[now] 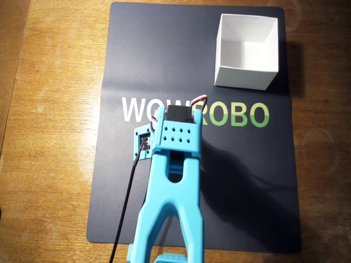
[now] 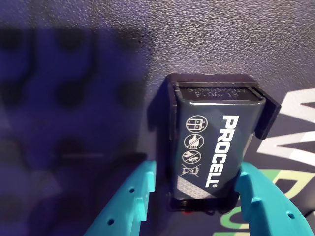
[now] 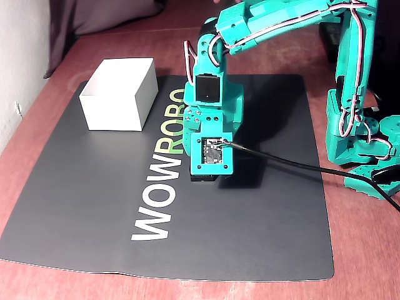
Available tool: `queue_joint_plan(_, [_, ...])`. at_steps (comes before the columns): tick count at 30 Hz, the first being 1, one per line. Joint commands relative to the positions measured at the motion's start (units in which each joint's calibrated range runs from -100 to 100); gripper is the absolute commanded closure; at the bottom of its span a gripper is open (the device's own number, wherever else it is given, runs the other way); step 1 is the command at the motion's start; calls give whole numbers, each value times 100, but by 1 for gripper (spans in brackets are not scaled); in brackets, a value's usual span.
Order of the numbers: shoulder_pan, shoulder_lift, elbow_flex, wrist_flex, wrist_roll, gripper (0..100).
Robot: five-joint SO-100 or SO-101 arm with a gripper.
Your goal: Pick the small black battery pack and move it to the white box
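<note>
The small black battery pack (image 2: 209,142) lies flat on the dark mat in the wrist view, with white PROCELL lettering facing up and a bit of red wire at its near end. My gripper (image 2: 197,172) is down at the mat with one turquoise finger (image 2: 140,194) on each side of the pack. A dark gap shows on the left side, and the right finger sits at the pack's edge. In the overhead view the arm's wrist (image 1: 175,136) hides the pack. The white box (image 1: 247,52) (image 3: 119,94) stands empty on the mat's far corner, well away from the gripper.
The dark WOWROBO mat (image 1: 247,181) (image 3: 262,219) covers the wooden table. A black cable (image 3: 294,164) runs from the wrist camera across the mat to the arm's base (image 3: 362,137) at the right of the fixed view.
</note>
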Motion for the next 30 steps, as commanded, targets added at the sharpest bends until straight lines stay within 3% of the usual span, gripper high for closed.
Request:
queue_joint_plan(1, [-19,-1,-48,-46,24,81])
queue_joint_plan(30, [-301,376,-21,-300,143,82])
